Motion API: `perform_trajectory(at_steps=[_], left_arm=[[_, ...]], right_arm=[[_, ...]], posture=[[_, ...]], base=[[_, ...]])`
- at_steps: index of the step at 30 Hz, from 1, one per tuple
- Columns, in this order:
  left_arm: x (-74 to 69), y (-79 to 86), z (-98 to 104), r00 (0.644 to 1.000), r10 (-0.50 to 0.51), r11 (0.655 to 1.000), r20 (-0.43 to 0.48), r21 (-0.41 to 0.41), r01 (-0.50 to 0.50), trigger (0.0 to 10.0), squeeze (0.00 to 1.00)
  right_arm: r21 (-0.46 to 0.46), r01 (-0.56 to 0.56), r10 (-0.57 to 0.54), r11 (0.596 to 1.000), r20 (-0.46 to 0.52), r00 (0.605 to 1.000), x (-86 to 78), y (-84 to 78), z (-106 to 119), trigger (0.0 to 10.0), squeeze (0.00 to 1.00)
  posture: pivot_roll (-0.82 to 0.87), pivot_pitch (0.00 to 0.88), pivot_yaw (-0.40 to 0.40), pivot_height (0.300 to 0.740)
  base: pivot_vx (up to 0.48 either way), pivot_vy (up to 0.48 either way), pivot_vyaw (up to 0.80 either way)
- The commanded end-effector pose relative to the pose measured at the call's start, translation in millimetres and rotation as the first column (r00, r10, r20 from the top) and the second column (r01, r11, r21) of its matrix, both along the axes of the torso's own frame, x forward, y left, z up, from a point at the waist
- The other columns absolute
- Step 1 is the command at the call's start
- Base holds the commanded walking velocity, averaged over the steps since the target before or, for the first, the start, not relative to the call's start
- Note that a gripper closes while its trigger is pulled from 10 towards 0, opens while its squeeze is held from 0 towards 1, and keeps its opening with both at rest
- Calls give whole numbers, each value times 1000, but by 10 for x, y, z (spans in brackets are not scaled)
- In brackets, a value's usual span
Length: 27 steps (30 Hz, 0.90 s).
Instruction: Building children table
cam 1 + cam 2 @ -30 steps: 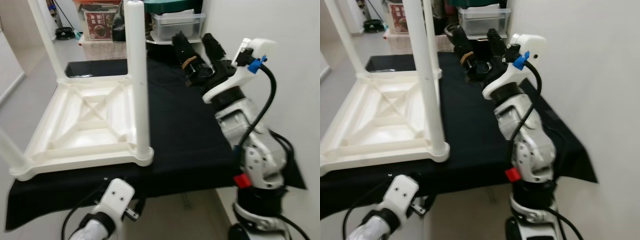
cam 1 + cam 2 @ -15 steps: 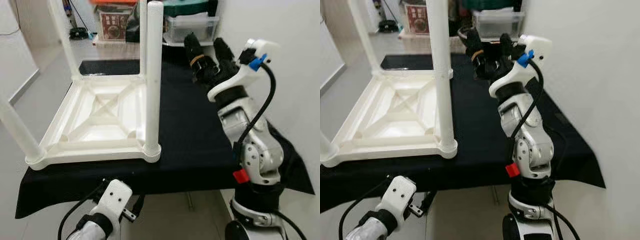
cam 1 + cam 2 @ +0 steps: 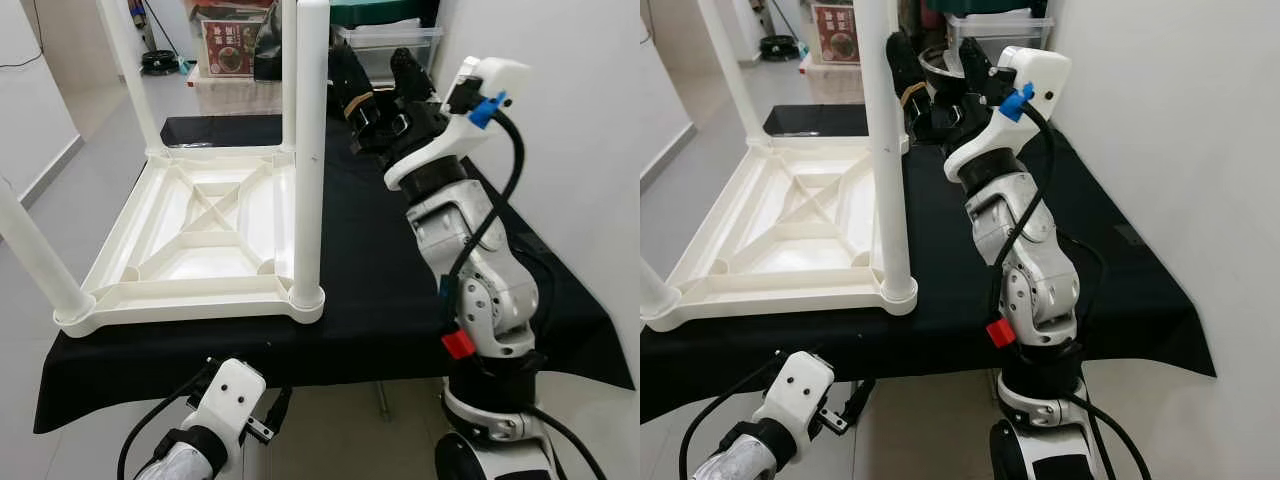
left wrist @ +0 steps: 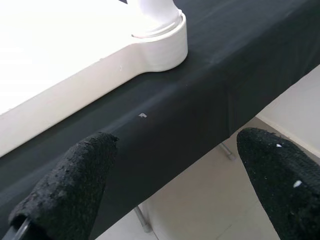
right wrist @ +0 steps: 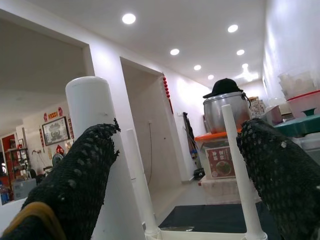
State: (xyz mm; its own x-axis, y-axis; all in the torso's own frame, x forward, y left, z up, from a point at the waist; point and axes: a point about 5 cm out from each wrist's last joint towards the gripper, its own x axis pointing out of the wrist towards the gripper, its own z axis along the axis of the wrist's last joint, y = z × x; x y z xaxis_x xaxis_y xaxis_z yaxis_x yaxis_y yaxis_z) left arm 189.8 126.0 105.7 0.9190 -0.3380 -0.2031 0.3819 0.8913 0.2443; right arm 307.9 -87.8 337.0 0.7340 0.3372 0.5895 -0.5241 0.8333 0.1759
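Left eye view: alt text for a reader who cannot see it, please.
An upside-down white plastic children's table rests on a black cloth-covered surface, legs pointing up. The right gripper, fingers apart, is raised beside the nearest white leg.

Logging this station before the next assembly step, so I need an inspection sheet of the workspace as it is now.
Surface: black cloth covers the bench.
Job's things: white table lies upside down, legs up; near leg upright.
Clutter: nothing seen on the cloth.
Grippers: right gripper open, raised beside the near leg; left gripper open, low in front of the bench edge.
Cables: black cable along the right arm.
Surroundings: storage boxes behind; white wall on the right.
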Motion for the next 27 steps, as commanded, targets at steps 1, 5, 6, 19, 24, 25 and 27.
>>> perform_trajectory(at_steps=[1, 5, 6, 19, 24, 25, 27], left_arm=[[-28, -17, -15, 1000, -1, 1000, -16, -2, 1, 10000, 0], [-33, -18, -9, 1000, 0, 1000, -19, -4, 0, 10000, 0], [-33, -18, -9, 1000, 0, 1000, -19, -4, 0, 10000, 0], [-46, -27, -1, 1000, 1, 1000, -22, -8, -1, 10000, 0], [-54, -43, 16, 1000, -2, 1000, -20, -11, 1, 10000, 0], [-59, -48, 19, 1000, -2, 1000, -20, -15, 2, 10000, 0], [-68, -58, 23, 1000, 0, 1000, -24, -20, 0, 10000, 0]], right_arm=[[0, -5, 5, 1000, 36, 999, -19, 39, 79, 10000, 0], [-67, -27, 32, 997, 82, 996, -73, 140, 130, 10000, 0], [-67, -27, 32, 997, 82, 996, -73, 140, 130, 10000, 0], [-119, -125, 129, 985, 33, 991, -105, 383, -61, 10000, 0], [-295, -17, -3, 955, -66, 998, 63, 463, -294, 10000, 0], [-303, -1, -25, 953, -82, 996, 89, 457, -315, 10000, 0], [-306, 25, -53, 952, -86, 995, 120, 437, -315, 10000, 0]], posture=[[65, 39, -68, 740], [61, 45, -65, 740], [61, 45, -65, 740], [63, 52, -71, 740], [63, 60, -75, 740], [63, 62, -77, 740], [59, 66, -80, 740]], base=[[0, 0, 0], [0, 0, 0], [0, 0, 0], [0, 0, 0], [0, 0, 0], [0, 0, 0], [0, 0, 0]])
